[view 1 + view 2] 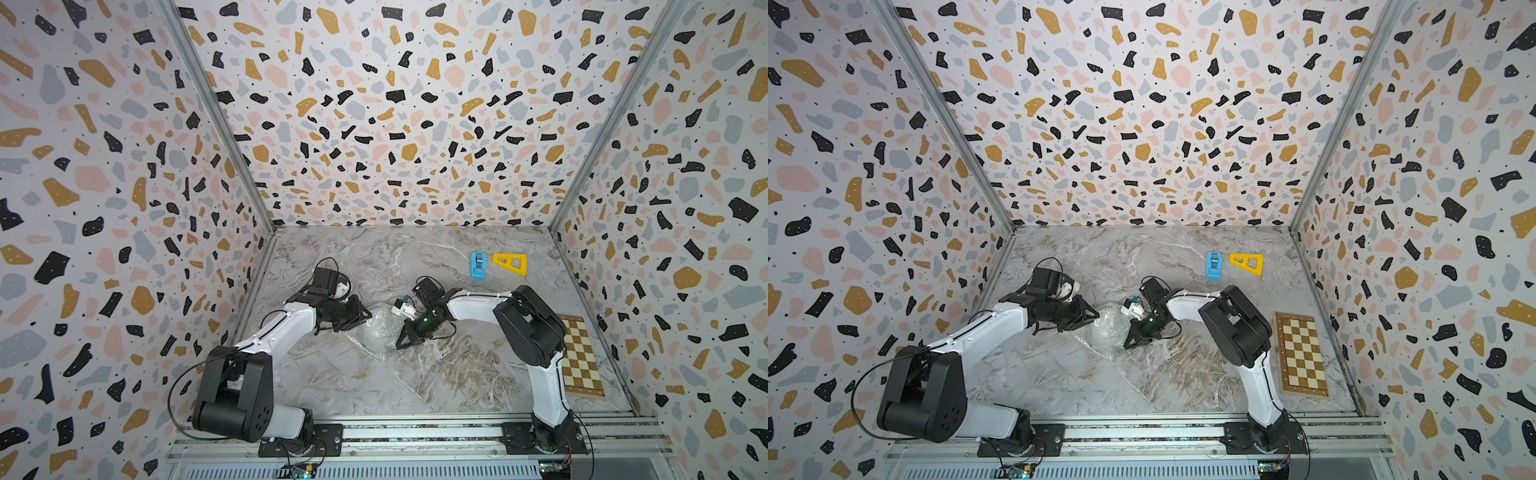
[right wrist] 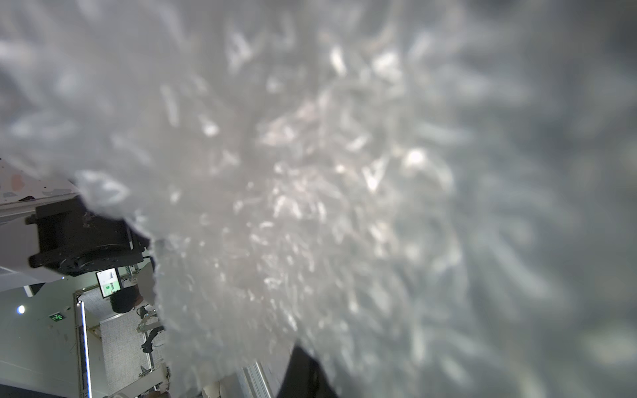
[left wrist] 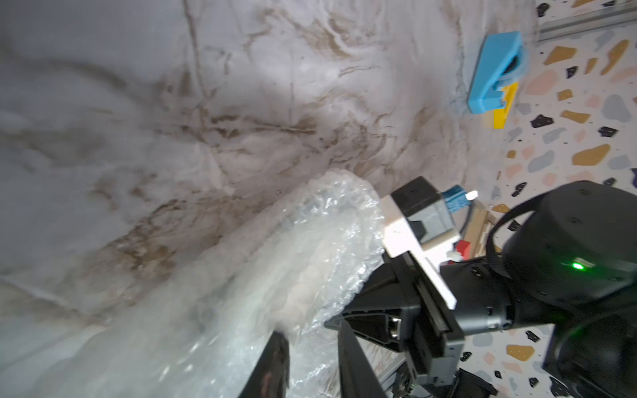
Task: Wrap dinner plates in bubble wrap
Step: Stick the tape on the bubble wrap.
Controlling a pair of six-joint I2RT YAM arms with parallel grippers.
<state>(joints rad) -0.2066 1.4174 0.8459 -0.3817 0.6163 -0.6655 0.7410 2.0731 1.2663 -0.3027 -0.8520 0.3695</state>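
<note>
Bubble wrap (image 1: 374, 332) sits bunched on the bench (image 1: 332, 382), well apart from the chessboard (image 1: 579, 357). We've got the right gripper (image 1: 402, 344), jaws clamped on its edge nearer the chessboard. On the far side, the left gripper (image 3: 312, 372) has its jaws narrowly parted, plastic between them.

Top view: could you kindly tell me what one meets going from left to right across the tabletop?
left gripper → bunched bubble wrap → right gripper → blue tape dispenser → yellow triangle → chessboard
</note>
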